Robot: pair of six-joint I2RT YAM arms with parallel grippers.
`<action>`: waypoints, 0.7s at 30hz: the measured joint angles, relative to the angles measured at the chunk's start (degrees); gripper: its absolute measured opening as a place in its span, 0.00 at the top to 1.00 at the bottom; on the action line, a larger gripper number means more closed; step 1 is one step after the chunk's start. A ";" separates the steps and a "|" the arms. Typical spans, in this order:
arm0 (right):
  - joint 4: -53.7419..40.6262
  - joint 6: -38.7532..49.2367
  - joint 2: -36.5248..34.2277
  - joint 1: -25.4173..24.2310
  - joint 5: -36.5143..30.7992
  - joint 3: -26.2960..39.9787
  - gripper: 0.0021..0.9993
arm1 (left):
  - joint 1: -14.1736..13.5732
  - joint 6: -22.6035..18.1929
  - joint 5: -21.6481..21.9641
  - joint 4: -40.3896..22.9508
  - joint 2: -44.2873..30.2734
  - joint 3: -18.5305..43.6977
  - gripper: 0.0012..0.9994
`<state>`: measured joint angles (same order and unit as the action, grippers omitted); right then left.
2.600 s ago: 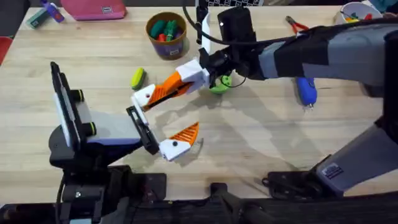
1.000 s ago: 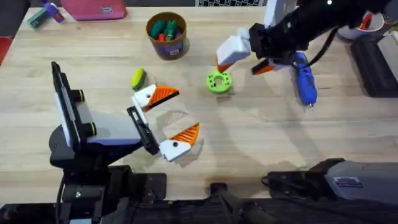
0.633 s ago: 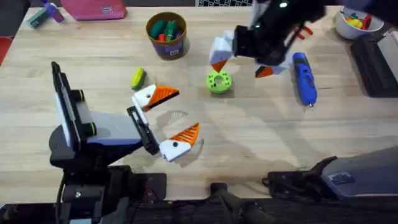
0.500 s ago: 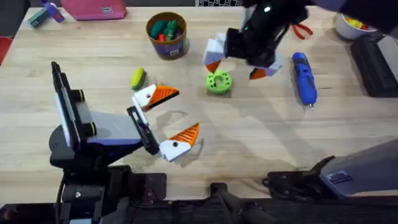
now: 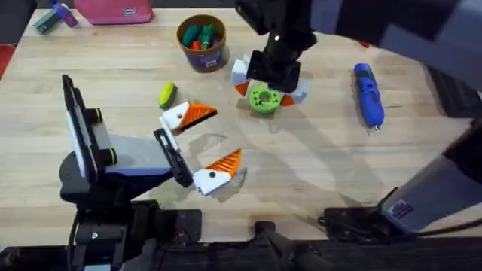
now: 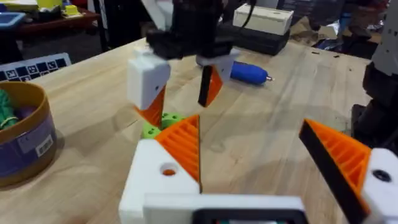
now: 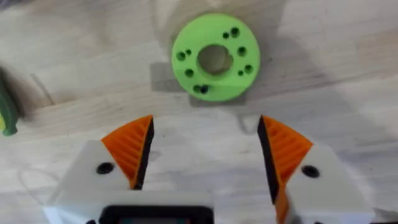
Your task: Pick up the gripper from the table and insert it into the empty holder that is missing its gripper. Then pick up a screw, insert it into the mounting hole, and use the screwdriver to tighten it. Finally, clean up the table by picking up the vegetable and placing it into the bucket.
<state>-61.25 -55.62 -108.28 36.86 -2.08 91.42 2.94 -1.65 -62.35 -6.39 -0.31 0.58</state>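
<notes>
Overhead, the screwdriver (image 5: 367, 93) lies lengthwise — tip toward the near edge — right pincer (image 5: 269, 84) spread, left pincer (image 5: 202, 143) spread.

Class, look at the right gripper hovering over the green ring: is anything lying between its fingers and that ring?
Nothing visible does. The right gripper hangs open above the green ring, with bare table between its orange pads and the ring.

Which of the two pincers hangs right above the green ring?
The right pincer, hanging open over the green ring mid-table. The left pincer sits lower left, nearer the yellow vegetable.
</notes>
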 joint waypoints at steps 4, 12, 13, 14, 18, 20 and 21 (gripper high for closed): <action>2.17 -0.79 -2.60 0.00 -0.07 0.00 0.11 | 0.00 0.00 0.00 -0.02 -0.01 0.00 0.01; 3.42 -3.51 -4.34 0.00 -1.93 0.00 0.25 | 0.00 0.00 0.00 0.00 0.00 0.00 0.01; 3.57 -4.00 -4.36 0.00 -2.17 0.00 0.28 | 0.00 0.00 -0.01 0.00 0.00 0.00 0.01; 3.62 -4.36 -4.42 0.00 -2.31 0.00 0.30 | 0.00 0.00 0.00 0.00 0.01 0.00 0.01; 4.02 -5.14 -5.28 0.00 -2.68 0.00 0.31 | 0.00 0.00 0.00 -0.02 -0.01 0.00 0.01; 4.28 -5.46 -5.95 0.00 -2.75 0.00 0.32 | 0.00 0.02 0.00 0.00 0.01 0.00 0.01; 4.39 -5.53 -6.28 0.00 -2.83 0.00 0.32 | 0.00 0.02 0.00 -0.02 0.01 0.00 0.01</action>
<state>-56.86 -61.14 -114.56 36.86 -4.91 91.42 2.94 -1.63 -62.35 -6.42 -0.30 0.58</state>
